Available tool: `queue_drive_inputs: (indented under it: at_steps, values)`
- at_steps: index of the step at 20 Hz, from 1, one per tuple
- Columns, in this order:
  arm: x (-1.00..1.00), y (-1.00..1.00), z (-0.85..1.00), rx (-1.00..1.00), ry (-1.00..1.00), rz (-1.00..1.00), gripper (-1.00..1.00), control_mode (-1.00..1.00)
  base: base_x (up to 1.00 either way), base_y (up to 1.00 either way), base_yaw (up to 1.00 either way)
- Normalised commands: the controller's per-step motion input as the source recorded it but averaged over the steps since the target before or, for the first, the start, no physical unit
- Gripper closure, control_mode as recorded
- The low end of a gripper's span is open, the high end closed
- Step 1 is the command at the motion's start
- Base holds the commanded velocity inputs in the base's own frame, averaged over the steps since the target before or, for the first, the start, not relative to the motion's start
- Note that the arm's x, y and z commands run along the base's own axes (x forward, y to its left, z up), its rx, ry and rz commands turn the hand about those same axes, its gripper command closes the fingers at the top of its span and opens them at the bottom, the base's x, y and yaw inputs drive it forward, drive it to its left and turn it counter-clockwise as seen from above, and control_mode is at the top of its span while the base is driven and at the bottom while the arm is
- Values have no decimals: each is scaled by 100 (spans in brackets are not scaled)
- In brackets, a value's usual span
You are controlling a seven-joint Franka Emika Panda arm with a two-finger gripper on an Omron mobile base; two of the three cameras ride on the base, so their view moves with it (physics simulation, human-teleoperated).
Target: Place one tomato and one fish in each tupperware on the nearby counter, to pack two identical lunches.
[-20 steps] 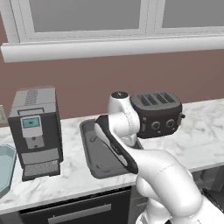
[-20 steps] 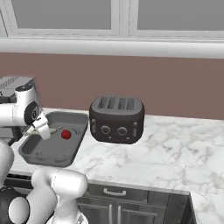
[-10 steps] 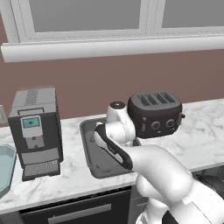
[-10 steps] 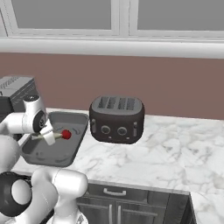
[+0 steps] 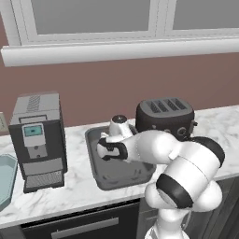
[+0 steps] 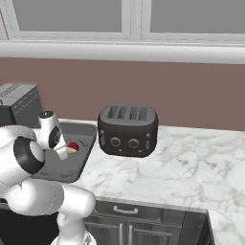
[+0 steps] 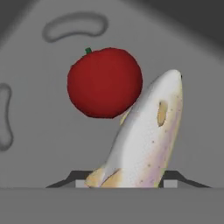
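Observation:
My gripper (image 7: 124,183) is shut on the middle of the pale silvery-beige fish (image 7: 144,140), which points ahead and down into the dark grey tupperware (image 7: 39,140). A glossy red tomato (image 7: 105,83) lies on that tray's floor, right beside the fish's head; I cannot tell whether they touch. From the right base view, the gripper (image 6: 64,152) hangs low over the tupperware (image 6: 72,170), next to the tomato (image 6: 73,146). In the left base view the hand (image 5: 103,151) sits inside the tray (image 5: 119,177). A pale blue-teal tupperware (image 5: 4,182) shows at the far left on the counter (image 6: 182,167).
A dark toaster (image 5: 165,119) (image 6: 128,130) stands just right of the grey tray. A grey coffee machine (image 5: 39,140) (image 6: 19,103) stands to the tray's left. Behind both runs a brown wall under a window sill. To the right of the toaster is bare marble.
The hand has come down and moved toward the tomato inside the grey tray, carrying the pale fish. The tomato has stayed in place.

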Motion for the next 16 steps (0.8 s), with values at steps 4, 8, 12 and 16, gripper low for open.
queue_drive_inputs:
  at_steps: [4,8,12,16]
  values:
    - [6,7,-13,0,5,0,-100,-100,0,0,0]
    - [-9,0,28,0,-6,0,-100,-100,0,0,0]
    - [-42,0,72,0,-10,0,-100,-100,0,0,0]
    - [-84,-3,83,0,-12,0,-100,-100,0,0,0]
